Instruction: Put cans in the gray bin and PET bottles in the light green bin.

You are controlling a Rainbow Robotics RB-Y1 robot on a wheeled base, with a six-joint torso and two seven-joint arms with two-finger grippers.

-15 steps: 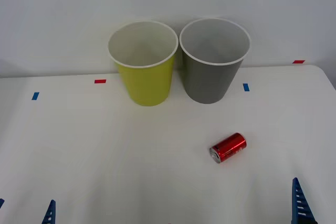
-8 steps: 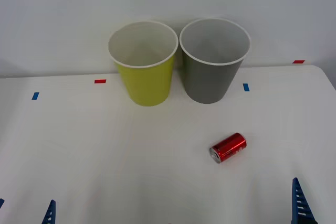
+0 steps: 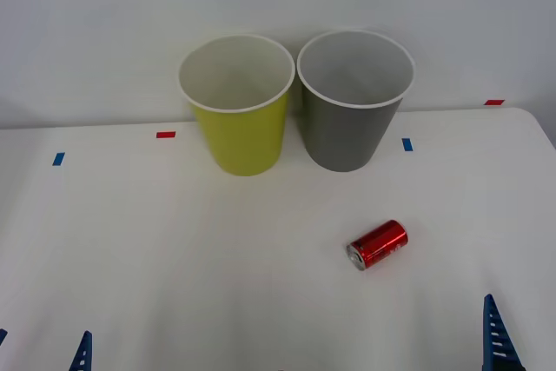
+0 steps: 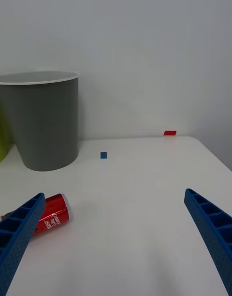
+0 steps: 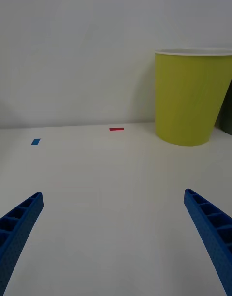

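Your right gripper (image 4: 116, 238) has its jaws wide apart w/ nothing between them. It sits high over the white table (image 4: 145, 189), near the front edge on the right side. Your left gripper (image 5: 113, 238) is the same: jaws wide apart, holding nothing, high by the front edge on the left.

The right wrist view shows the small shiny red metal can (image 4: 50, 219) just past one blue ribbed finger (image 4: 21, 228), lying on its side. You can't tell there if they touch. The front view shows the can (image 3: 377, 244) well apart from the right finger tip (image 3: 497, 336), on the table in front of the gray bin.

The right wrist view has the tall round gray plastic bin w/ white rim (image 4: 44, 122) close up; the front view shows its pale inside (image 3: 354, 102). The left wrist view has the tall round yellow-green plastic bin (image 5: 191, 102) from the side, w/ a thin dark bit of the gray bin at the edge. In the front view the yellow-green bin (image 3: 239, 115) stands just beside the gray one at the back; you can't tell if they touch.

Count: 1 can, 2 bins, 2 grippers. Small tape marks on the table: 2 red (image 3: 165, 135), 2 blue (image 3: 407, 144).
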